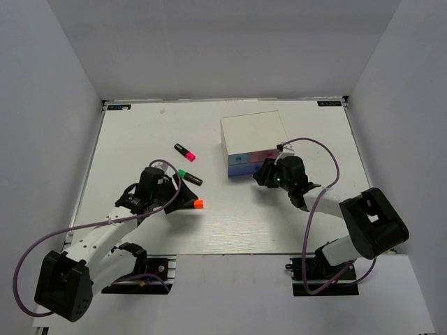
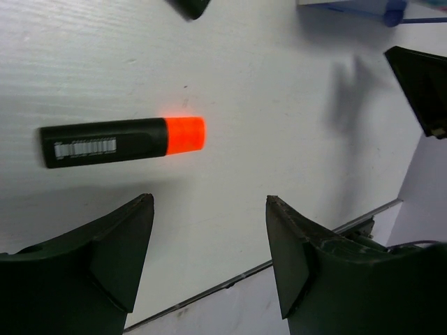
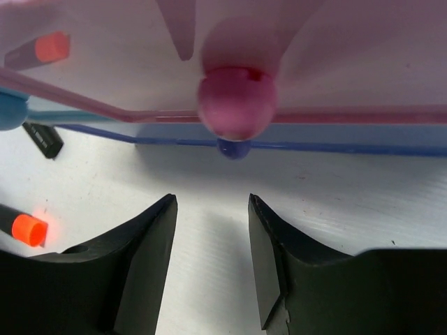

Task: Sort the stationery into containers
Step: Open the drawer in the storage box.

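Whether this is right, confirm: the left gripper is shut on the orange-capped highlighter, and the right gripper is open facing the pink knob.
Wrong: left wrist view shows the left gripper open, the orange-capped highlighter lying free beyond it. The right gripper is open facing the pink knob.

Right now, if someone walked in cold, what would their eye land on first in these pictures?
The bright orange-capped highlighter lies flat on the white table just ahead of the open, empty left gripper. Across the table, a round pink knob on the white-topped box looms just beyond the open right gripper. A pink-capped highlighter and a green-capped highlighter lie left of that box.
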{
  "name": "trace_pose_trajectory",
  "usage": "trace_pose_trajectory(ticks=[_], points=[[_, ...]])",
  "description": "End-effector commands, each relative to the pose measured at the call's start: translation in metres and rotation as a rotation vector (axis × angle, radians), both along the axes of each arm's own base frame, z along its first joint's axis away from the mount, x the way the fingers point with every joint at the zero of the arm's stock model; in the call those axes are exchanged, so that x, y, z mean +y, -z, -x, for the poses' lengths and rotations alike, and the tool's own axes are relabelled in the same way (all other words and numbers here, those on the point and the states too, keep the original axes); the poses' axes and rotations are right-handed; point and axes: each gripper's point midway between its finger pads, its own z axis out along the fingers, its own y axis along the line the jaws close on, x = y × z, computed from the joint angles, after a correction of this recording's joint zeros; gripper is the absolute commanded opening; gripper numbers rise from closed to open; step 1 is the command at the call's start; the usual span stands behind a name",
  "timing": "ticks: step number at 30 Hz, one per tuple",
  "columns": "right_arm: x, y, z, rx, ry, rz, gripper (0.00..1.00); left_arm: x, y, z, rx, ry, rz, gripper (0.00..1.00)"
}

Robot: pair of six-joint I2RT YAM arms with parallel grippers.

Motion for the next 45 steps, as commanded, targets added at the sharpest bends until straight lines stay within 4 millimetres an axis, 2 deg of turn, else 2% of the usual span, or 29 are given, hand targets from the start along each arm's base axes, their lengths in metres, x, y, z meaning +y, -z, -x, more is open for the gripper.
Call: trace_pose_trajectory(ticks=[1,2,3,6,8,11,12,14,20,28,36,45], points=[[-0.002,-0.012,-0.018,-0.026,0.087,-0.036,0.51,-0.018,-0.036,-0.014,-0.134,0.05,0.101,0.75],[-0.005,-0.011,-0.019,-0.02,0.104,-0.037,0.51,-0.026,-0.055,-0.021,-0.215,0.075,0.153,0.75],[-0.006,-0.009,-0.02,-0.021,0.116,-0.03,0.51,-0.029,-0.063,-0.022,-0.26,0.087,0.18,0.75],[-0.008,-0.007,-0.02,-0.02,0.135,-0.043,0.5,-0.037,-0.102,-0.031,-0.44,0.106,0.272,0.75],[-0.01,-0.007,-0.022,-0.025,0.156,-0.048,0.5,-0.038,-0.115,-0.034,-0.493,0.109,0.292,0.75],[-0.011,-0.009,-0.027,-0.044,0.173,-0.056,0.47,-0.047,-0.123,-0.042,-0.488,0.139,0.307,0.75],[-0.011,-0.007,-0.027,-0.043,0.174,-0.053,0.47,-0.05,-0.114,-0.045,-0.469,0.15,0.297,0.75],[-0.011,-0.01,-0.031,-0.05,0.189,-0.065,0.47,-0.054,-0.113,-0.047,-0.456,0.167,0.303,0.75],[-0.01,-0.007,-0.031,-0.039,0.204,-0.085,0.46,-0.054,-0.12,-0.052,-0.476,0.165,0.297,0.75],[-0.009,-0.003,-0.037,-0.032,0.223,-0.095,0.46,-0.056,-0.12,-0.048,-0.466,0.173,0.296,0.75],[0.0,0.003,-0.041,-0.011,0.205,-0.109,0.46,-0.053,-0.118,-0.048,-0.461,0.157,0.284,0.75],[0.001,-0.01,-0.049,-0.035,0.227,-0.14,0.43,-0.052,-0.114,-0.047,-0.452,0.157,0.281,0.75]])
